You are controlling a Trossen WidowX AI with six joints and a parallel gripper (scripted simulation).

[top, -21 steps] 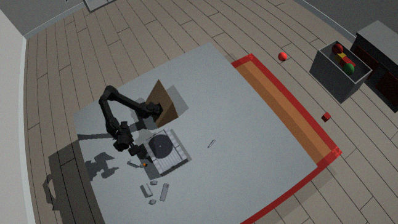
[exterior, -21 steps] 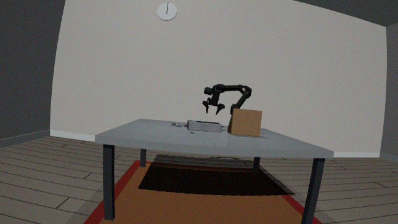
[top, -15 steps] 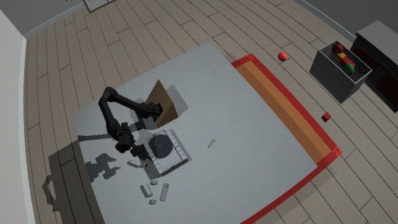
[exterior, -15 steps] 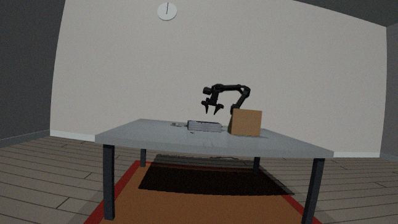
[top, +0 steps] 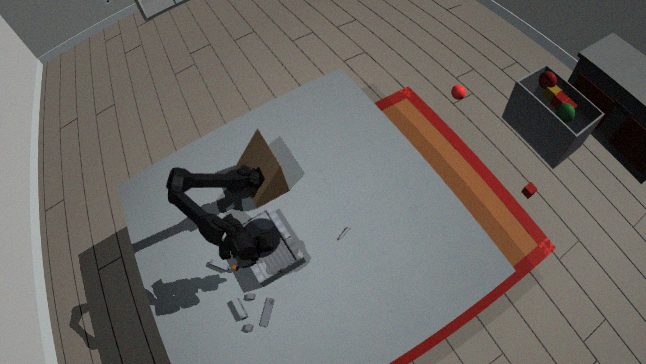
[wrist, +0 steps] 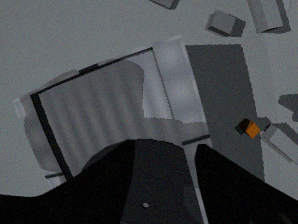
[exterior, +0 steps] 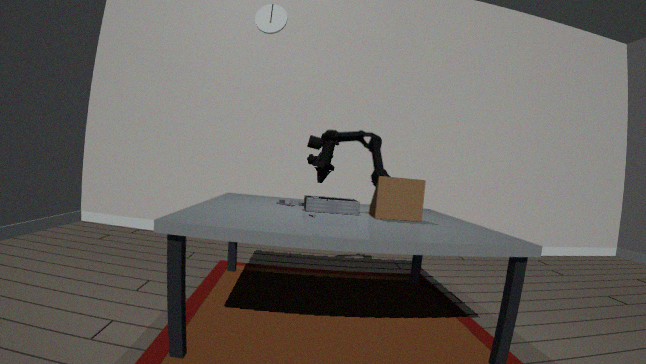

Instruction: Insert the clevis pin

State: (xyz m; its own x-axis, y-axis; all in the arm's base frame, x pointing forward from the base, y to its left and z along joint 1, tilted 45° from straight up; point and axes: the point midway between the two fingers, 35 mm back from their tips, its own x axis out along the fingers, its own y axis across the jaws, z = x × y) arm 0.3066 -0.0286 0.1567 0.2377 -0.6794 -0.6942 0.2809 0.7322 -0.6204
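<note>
The steel tray [top: 284, 273] [exterior: 332, 205] [wrist: 175, 87] sits on the table, its ribbed inside partly in shadow. The dark disc [top: 270, 231] [wrist: 160, 172] lies flat at the tray; its small hole shows as a light dot in the wrist view, and the arm and fingers cover part of it. My gripper [exterior: 321, 180] [wrist: 165, 149] is above the tray, clear of it, partly open, with nothing visible between the fingertips. A thin narrow piece [top: 343, 233] lies on the table to the right of the tray; it may be the pin, but it is too small to tell. The tray's pin hole is not visible.
A brown panel or box [top: 272, 172] [exterior: 400, 198] stands beside the tray. Several grey blocks lie near it, such as a long block [top: 266, 312] and a small block [wrist: 223, 23]. A small orange cube [top: 235, 267] [wrist: 253, 130] lies at the tray's side.
</note>
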